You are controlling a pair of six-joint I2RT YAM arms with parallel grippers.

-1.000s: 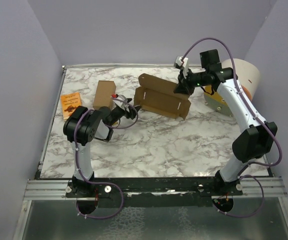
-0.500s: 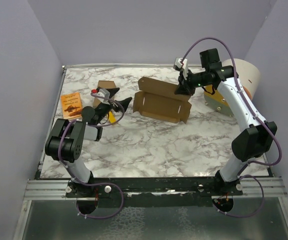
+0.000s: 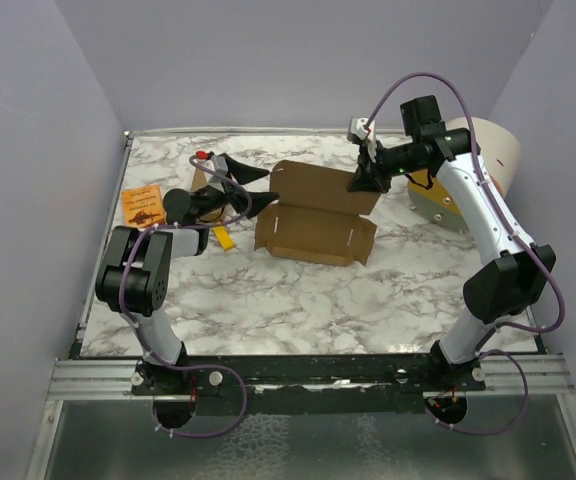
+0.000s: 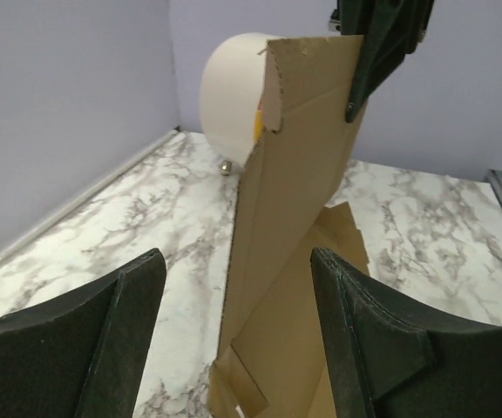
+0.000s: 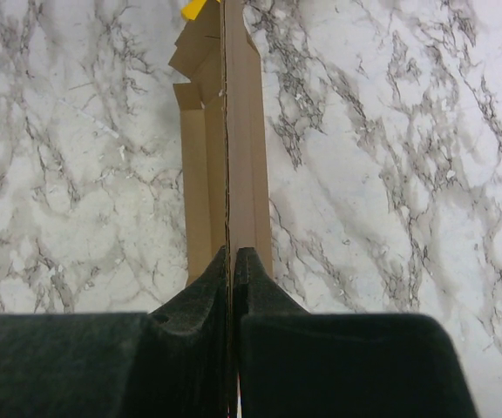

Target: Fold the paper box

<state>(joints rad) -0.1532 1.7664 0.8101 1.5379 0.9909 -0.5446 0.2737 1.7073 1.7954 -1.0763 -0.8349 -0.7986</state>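
Observation:
The paper box (image 3: 313,222) is a brown notched cardboard sheet, partly folded, lying mid-table with its rear flap raised. My right gripper (image 3: 360,181) is shut on that flap's far right edge; in the right wrist view the gripper (image 5: 232,252) pinches the thin cardboard edge (image 5: 247,157). My left gripper (image 3: 251,185) hangs open just left of the box, off the table. In the left wrist view its gripper (image 4: 238,257) has the upright flap's edge between its open fingers, not yet gripped.
An orange booklet (image 3: 143,207) lies at the left edge. A narrower brown box (image 3: 197,180) is mostly hidden behind my left arm. A yellow piece (image 3: 223,238) lies near it. A white roll (image 3: 488,150) stands at the back right.
My left gripper has drawn back from the box's left end, lifted and turned toward the back. The box's front has slid left and lies flatter. The right gripper kept its hold.

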